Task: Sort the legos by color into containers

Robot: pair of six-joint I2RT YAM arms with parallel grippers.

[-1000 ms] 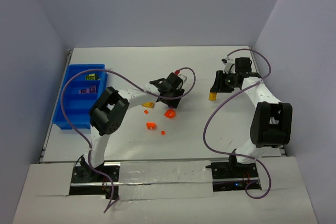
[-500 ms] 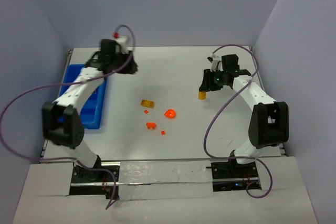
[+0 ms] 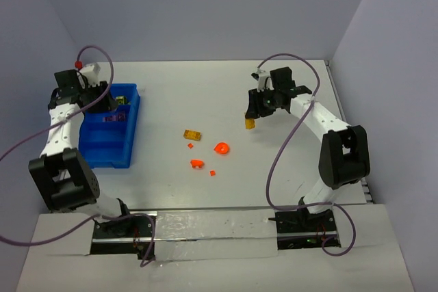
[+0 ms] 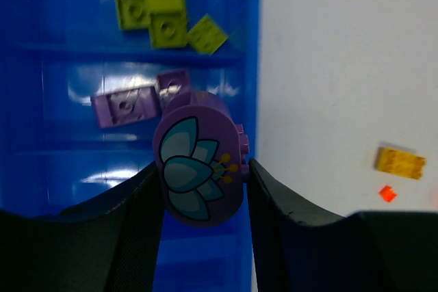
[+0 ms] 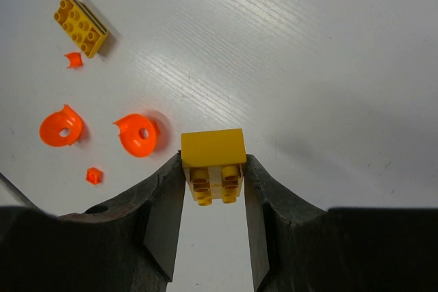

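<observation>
Purple brick (image 4: 198, 158) in left tool (image 4: 202, 176), print facing wrist camera.

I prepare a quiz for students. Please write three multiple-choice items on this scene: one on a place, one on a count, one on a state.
1. Where is the purple flower piece? A) on the table B) held by the left gripper above the blue tray C) inside the right gripper
2. How many orange legos lie on the table? A) two B) seven C) four
3. The right gripper is: A) shut on the yellow brick B) open and empty C) shut on an orange lego
Answers: 1 B, the left wrist view shows it clamped over the tray; 2 C, two curved pieces and two tiny bits; 3 A, its jaws clamp the brick's sides.
</observation>
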